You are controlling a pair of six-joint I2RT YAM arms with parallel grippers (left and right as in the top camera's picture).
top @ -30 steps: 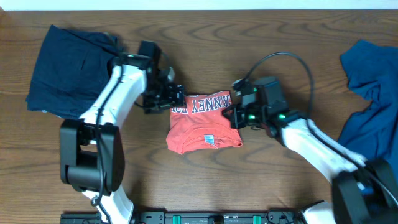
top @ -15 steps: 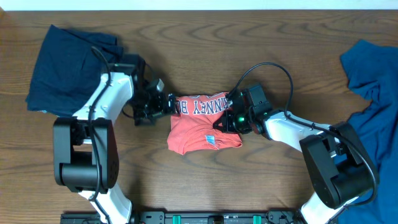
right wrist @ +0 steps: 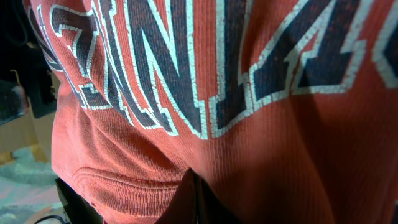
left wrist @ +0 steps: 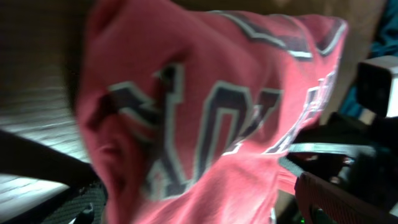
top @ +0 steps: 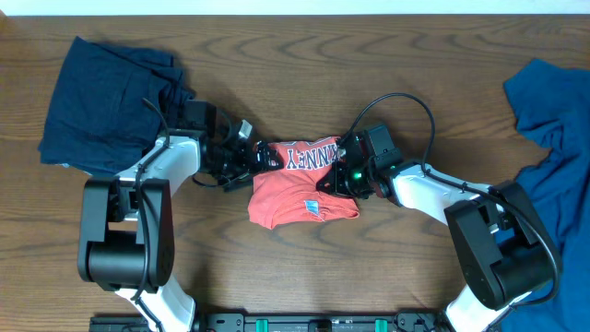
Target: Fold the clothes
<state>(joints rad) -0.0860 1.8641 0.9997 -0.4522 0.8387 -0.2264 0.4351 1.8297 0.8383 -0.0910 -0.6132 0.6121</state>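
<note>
Looking down from above, we find the coral-red T-shirt [top: 300, 189] lying in the middle of the table [top: 304, 74] as a compact, partly folded block. Its long axis runs left to right, and its lettering [top: 309, 157] forms a band along the far edge. That edge is the relation that matters. The left gripper [top: 263, 158] sits at its left end and the right gripper [top: 339, 173] at its right end, so the shirt lies between the two arms, with the rest of the cloth on the near side, toward the robot's base.

Both wrist views are filled with red cloth right up against the camera, and a dark finger [right wrist: 194, 205] shows beneath it on the right. We judge the right gripper to be pinched onto the lettered edge, the left spread wide open — though the closure itself is mostly hidden by fabric.

Neither arm is nearer; the hold is not symmetric, with only the right gripper closed.

The wood is bare and flat around the shirt. The navy garment [top: 106, 101] lies well apart at far left, and the mid-blue garment [top: 553, 120] well apart at far right.
</note>
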